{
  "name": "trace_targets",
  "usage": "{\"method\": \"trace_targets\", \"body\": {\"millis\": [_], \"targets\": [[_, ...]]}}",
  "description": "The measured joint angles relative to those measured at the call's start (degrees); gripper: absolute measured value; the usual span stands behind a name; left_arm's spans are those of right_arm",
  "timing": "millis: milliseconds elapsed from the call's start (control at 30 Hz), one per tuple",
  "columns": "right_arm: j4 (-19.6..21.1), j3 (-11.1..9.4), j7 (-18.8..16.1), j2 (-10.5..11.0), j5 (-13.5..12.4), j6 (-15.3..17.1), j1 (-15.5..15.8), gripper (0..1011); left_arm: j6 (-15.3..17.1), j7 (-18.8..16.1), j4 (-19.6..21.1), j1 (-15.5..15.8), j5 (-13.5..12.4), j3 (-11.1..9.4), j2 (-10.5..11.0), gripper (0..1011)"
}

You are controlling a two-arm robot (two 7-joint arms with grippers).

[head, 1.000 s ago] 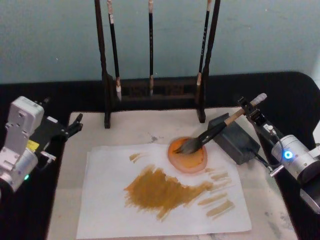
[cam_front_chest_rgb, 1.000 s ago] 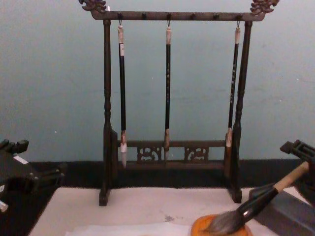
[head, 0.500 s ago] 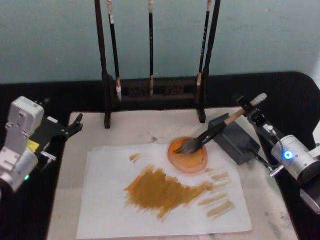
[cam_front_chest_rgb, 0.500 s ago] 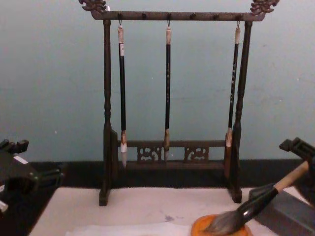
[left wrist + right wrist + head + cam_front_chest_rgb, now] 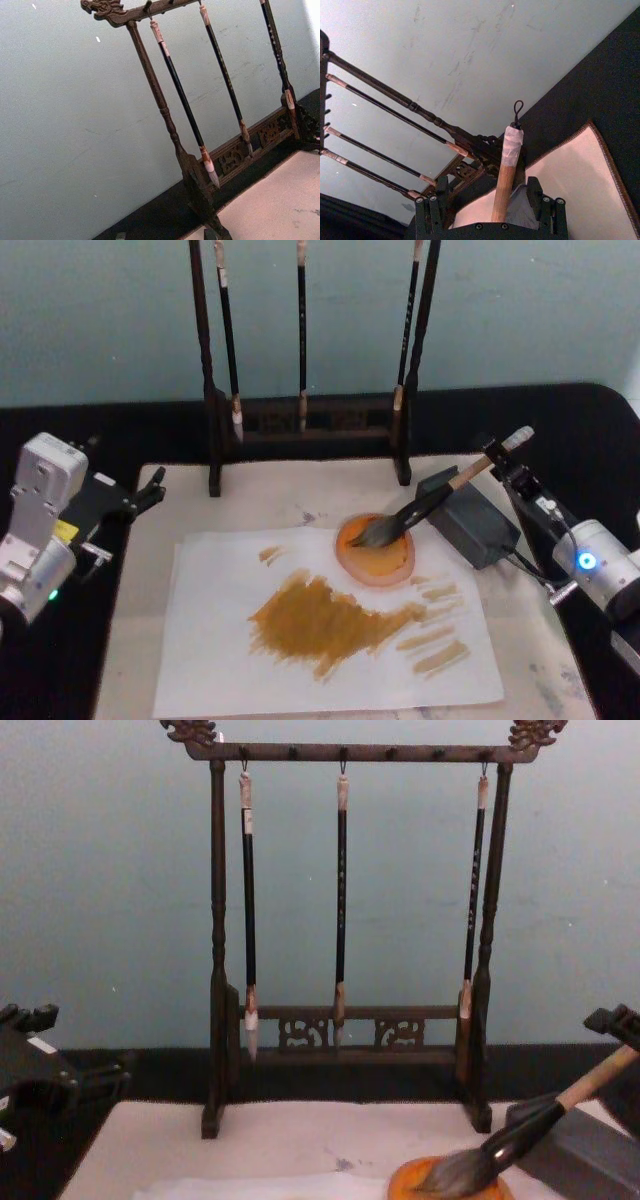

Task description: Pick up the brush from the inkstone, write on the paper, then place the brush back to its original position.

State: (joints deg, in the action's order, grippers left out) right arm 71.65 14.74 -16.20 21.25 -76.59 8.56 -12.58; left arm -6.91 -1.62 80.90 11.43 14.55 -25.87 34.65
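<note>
From the head camera, the large calligraphy brush (image 5: 425,503) with its tan wooden handle and black ferrule lies slanted, its bushy grey-brown bristles in the round orange dish (image 5: 376,551) and its shaft propped across the dark grey rectangular inkstone (image 5: 467,516). The dish sits at the far right corner of the thin white paper (image 5: 210,640), which bears a broad ochre smear and several short strokes. The chest camera loses the paper almost entirely but shows face-on the dark wooden rack (image 5: 352,752) with three thin black-shafted brushes hanging. The right wrist camera adds the close detail: the right gripper (image 5: 491,204) has its black fingers (image 5: 535,196) spread either side of the handle's taped end with visible gaps, gripping nothing. The left gripper (image 5: 148,488) rests at the mat's left edge; it is spread open.
</note>
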Motion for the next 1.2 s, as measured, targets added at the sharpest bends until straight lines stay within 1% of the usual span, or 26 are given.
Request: {"method": "trace_targets", "body": {"millis": [33, 100, 133, 167, 267, 300, 333, 467, 500, 533, 567, 633, 667, 700, 767, 867, 900, 967, 1000, 1133, 1200], "targets": [[0.47, -0.03, 0.19, 0.19, -0.17, -0.13, 0.35, 1000, 0.0, 0.0, 0.0, 0.0, 0.0, 0.0, 0.0, 1010], [2.64, -0.15, 1.22, 1.01, -0.63, -0.76, 2.01, 1000, 0.0, 0.0, 0.0, 0.0, 0.0, 0.0, 0.0, 1010], [2.64, -0.15, 1.22, 1.01, -0.63, -0.76, 2.01, 1000, 0.0, 0.0, 0.0, 0.0, 0.0, 0.0, 0.0, 1010], [4.01, -0.2, 1.91, 1.52, -0.71, -1.16, 3.09, 1000, 0.0, 0.0, 0.0, 0.0, 0.0, 0.0, 0.0, 1010], [5.86, -0.19, 2.84, 2.32, -0.67, -2.01, 4.51, 1000, 0.0, 0.0, 0.0, 0.0, 0.0, 0.0, 0.0, 1010], [6.93, -0.02, 3.42, 2.88, -0.17, -2.85, 5.29, 1000, 0.0, 0.0, 0.0, 0.0, 0.0, 0.0, 0.0, 1010], [7.99, 0.31, 4.01, 3.44, 0.85, -3.88, 5.92, 1000, 0.0, 0.0, 0.0, 0.0, 0.0, 0.0, 0.0, 1010], [10.17, 1.31, 5.46, 4.71, 4.22, -6.37, 7.0, 1000, 0.0, 0.0, 0.0, 0.0, 0.0, 0.0, 0.0, 1010], [11.3, 1.81, 6.38, 5.25, 6.69, -7.73, 7.53, 1000, 0.0, 0.0, 0.0, 0.0, 0.0, 0.0, 0.0, 1010], [11.85, 2.02, 6.81, 5.48, 7.81, -8.26, 7.76, 1000, 0.0, 0.0, 0.0, 0.0, 0.0, 0.0, 0.0, 1010], [12.76, 2.4, 7.7, 5.88, 10.28, -9.36, 8.14, 1000, 0.0, 0.0, 0.0, 0.0, 0.0, 0.0, 0.0, 1010], [13.6, 2.93, 8.57, 6.24, 13.0, -10.4, 8.39, 1000, 0.0, 0.0, 0.0, 0.0, 0.0, 0.0, 0.0, 1009], [14.21, 3.6, 9.5, 6.6, 15.75, -11.33, 8.47, 1000, 0.0, 0.0, 0.0, 0.0, 0.0, 0.0, 0.0, 1009], [14.21, 3.6, 9.5, 6.6, 15.75, -11.33, 8.47, 1000, 0.0, 0.0, 0.0, 0.0, 0.0, 0.0, 0.0, 1010], [14.72, 4.98, 11.6, 7.1, 21.4, -12.94, 8.39, 1000, 0.0, 0.0, 0.0, 0.0, 0.0, 0.0, 0.0, 1010], [14.78, 6.23, 13.7, 7.44, 26.34, -14.01, 8.01, 1000, 0.0, 0.0, 0.0, 0.0, 0.0, 0.0, 0.0, 1010], [14.78, 7.23, 15.27, 7.67, 29.86, -14.65, 7.67, 1000, 0.0, 0.0, 0.0, 0.0, 0.0, 0.0, 0.0, 1010], [14.77, 8.28, 17.12, 7.91, 33.86, -15.22, 7.3, 1000, 0.0, 0.0, 0.0, 0.0, 0.0, 0.0, 0.0, 1010], [14.68, 9.25, 18.95, 8.07, 37.7, -15.66, 6.99, 1000, 0.0, 0.0, 0.0, 0.0, 0.0, 0.0, 0.0, 1010], [14.49, 10.83, 22.4, 8.27, 44.47, -16.23, 6.47, 1000, 0.0, 0.0, 0.0, 0.0, 0.0, 0.0, 0.0, 1010], [14.24, 11.89, 25.02, 8.34, 49.66, -16.46, 6.1, 1000, 0.0, 0.0, 0.0, 0.0, 0.0, 0.0, 0.0, 1010]]}}
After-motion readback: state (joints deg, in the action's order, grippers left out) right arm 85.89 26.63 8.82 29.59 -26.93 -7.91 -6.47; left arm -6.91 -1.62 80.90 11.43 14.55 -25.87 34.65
